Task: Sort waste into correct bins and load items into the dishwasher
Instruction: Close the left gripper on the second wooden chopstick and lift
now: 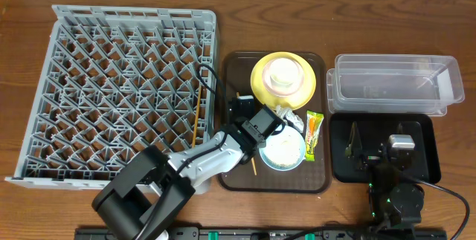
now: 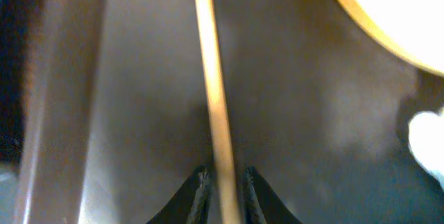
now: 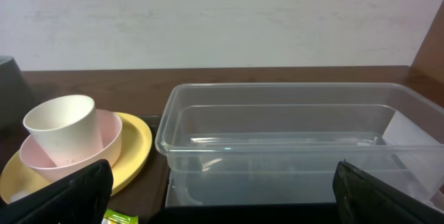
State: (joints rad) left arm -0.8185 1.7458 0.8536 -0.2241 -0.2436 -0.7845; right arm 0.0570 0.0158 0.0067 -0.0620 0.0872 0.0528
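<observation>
My left gripper hangs low over the left side of the brown tray. Its fingers are slightly open around a thin wooden chopstick that lies along the tray floor. A second chopstick rests in the grey dish rack. The yellow plate carries a pink bowl and a white cup. A light blue bowl holds white scraps, with a white napkin beside it. The snack wrapper lies to its right. My right gripper stands wide open over the black tray.
The clear container sits behind the black tray and fills the right wrist view. The dish rack's right wall stands close beside the brown tray. Bare wooden table lies in front of the rack and trays.
</observation>
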